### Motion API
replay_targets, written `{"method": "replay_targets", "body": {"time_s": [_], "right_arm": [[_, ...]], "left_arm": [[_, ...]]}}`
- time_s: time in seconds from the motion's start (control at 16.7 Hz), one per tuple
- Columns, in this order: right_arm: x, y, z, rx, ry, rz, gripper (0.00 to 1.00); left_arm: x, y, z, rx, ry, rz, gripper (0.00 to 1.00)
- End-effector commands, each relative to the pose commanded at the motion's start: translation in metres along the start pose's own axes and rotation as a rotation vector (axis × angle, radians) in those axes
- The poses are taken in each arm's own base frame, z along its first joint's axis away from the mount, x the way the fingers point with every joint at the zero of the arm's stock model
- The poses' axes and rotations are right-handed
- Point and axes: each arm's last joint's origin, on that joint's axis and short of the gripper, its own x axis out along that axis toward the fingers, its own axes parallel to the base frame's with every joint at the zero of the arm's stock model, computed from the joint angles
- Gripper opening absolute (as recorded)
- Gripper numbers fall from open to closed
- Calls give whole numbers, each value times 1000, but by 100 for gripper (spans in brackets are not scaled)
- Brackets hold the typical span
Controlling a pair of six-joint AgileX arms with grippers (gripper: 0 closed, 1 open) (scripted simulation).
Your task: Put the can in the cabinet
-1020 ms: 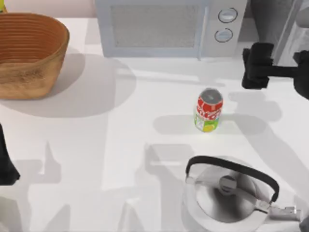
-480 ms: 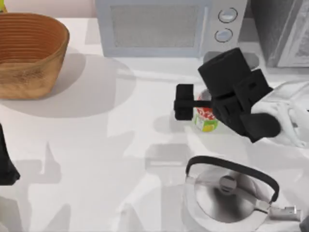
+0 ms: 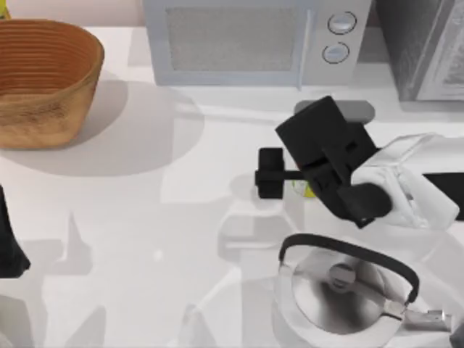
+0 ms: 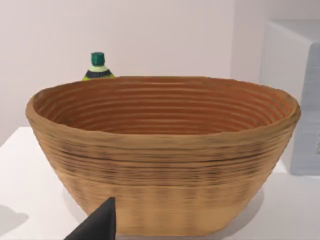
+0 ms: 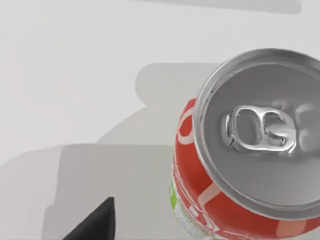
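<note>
Black right gripper centre-right over small red-and-yellow-green drink can, finger state unclear, left gripper parked left edge, fingers unclear

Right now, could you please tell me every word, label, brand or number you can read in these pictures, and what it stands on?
Can: white curved lettering on the red body, cut off and not readable as words.
Microwave: two round knobs, no readable marks.
Green-capped bottle behind the basket: no readable label.
Kettle: none.
</note>
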Motion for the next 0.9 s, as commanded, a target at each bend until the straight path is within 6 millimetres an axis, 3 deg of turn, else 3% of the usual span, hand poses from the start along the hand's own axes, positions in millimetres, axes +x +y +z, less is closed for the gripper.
{"method": "replay_targets", "body": {"time_s": [0.18,0.54,0.78,0.9], "right_arm": [[5,-1,2,1,-2,1,100],[57,0,0,-1,2,-1,100],[60,0,0,0,0,0,100],[60,0,0,0,0,0,85]], "left_arm": [[0,0,0,0,0,0,100],[0,0,0,0,0,0,100],[0,0,0,0,0,0,100],[0,0,0,0,0,0,100]]}}
